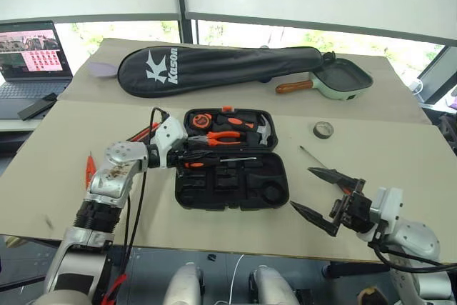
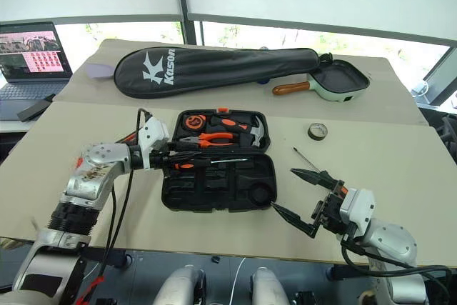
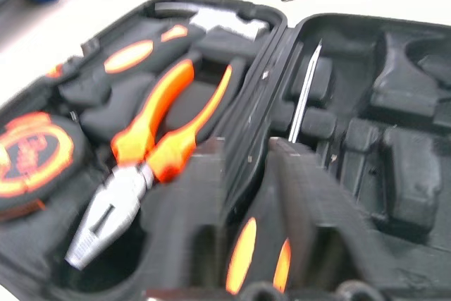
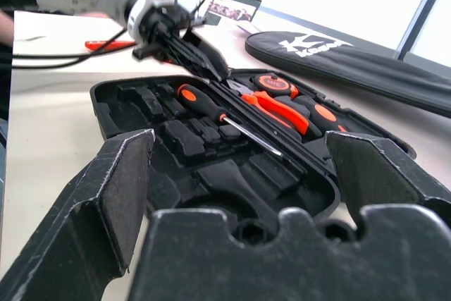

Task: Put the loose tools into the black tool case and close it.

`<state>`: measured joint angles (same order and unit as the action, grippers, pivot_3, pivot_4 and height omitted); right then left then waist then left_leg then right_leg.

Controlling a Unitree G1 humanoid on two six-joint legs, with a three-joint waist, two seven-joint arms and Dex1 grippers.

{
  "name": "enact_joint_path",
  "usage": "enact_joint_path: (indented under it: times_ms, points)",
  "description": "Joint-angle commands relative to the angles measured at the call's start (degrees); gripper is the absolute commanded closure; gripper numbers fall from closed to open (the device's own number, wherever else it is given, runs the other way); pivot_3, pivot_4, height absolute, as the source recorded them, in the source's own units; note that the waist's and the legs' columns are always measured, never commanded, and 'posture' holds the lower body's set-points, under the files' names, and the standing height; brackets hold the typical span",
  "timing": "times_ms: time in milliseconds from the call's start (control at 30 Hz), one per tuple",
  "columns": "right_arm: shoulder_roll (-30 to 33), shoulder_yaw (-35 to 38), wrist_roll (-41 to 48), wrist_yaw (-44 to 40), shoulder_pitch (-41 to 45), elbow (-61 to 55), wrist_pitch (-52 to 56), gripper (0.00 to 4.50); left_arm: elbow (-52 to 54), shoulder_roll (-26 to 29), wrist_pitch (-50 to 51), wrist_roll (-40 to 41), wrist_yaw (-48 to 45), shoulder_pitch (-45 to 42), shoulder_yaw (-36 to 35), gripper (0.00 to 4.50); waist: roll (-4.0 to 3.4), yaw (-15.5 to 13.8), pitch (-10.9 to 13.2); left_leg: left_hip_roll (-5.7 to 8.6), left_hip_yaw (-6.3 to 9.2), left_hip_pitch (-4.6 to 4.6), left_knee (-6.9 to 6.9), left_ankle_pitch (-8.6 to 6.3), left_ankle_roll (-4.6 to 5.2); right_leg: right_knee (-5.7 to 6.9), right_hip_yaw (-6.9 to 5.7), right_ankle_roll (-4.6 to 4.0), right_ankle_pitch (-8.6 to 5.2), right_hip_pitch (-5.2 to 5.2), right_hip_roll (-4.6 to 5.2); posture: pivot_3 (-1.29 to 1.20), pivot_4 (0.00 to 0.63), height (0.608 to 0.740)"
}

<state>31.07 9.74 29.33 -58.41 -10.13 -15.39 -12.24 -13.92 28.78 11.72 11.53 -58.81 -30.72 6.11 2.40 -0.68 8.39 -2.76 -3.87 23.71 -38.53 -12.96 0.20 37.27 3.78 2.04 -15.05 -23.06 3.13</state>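
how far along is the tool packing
Early. One screwdriver lies in the open black tool case, with the shut left gripper at its handle; whether it grips it, I cannot tell. Left out: a second screwdriver and the tape roll on the table, orange tools by the left arm. The right gripper is open. The lid is unclosed.

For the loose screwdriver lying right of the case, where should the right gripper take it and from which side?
By the thick orange-black handle, from above: the screwdriver lies flat on the table, and its thin shaft offers little to pinch. The right gripper is open beside it.
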Motion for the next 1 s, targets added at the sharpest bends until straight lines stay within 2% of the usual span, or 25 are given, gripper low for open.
enact_joint_path:
  times_ms: [33,367,600,900,1000]
  points:
    - [0.11,0.56,0.13,0.46,0.45,-0.47,-0.22,0.0,-0.8,-1.25,-2.04,-2.35,1.6,0.02,2.1,4.47,0.0,0.02,0.0,0.0,0.0,0.01,-0.03,0.0,0.01,0.0,0.0,0.0,0.0,0.0,0.0,0.0,0.15,0.74]
    - [-0.33,0.46,-0.07,1.07,-1.28,-1.09,-0.32,0.0,-1.5,-1.0,-2.69,-7.62,0.72,1.55,7.76,4.47,-0.12,-0.11,-0.09,0.0,0.03,-0.02,-0.14,-0.03,0.04,0.01,-0.03,0.01,0.01,0.12,0.0,0.0,0.15,0.74]
    - [-0.77,-0.52,-0.64,1.4,-1.39,-0.91,-0.36,0.0,-3.88,-2.71,0.31,-10.66,0.8,0.83,11.46,4.47,-0.67,-0.12,-0.49,0.04,0.03,-0.65,-0.13,-0.13,0.17,-0.16,-0.06,0.08,-0.03,0.82,0.06,0.0,0.15,0.74]
    - [-1.03,-1.32,-0.98,1.33,-0.27,0.28,-0.66,0.0,-4.28,-4.49,3.31,-11.04,-0.51,-0.26,12.15,4.47,-0.91,-0.22,-0.68,0.12,0.05,-0.67,-0.15,-0.13,0.18,-0.16,-0.05,0.14,-0.06,0.88,0.11,0.0,0.15,0.74]
    - [-1.36,-1.52,-1.21,1.51,0.24,0.89,-1.06,0.0,-5.68,-5.63,1.41,-11.02,0.73,-0.31,11.3,4.47,-0.91,-0.33,-0.68,0.14,0.05,-0.67,-0.15,-0.13,0.19,-0.16,-0.05,0.14,-0.06,0.88,0.13,0.0,0.15,0.74]
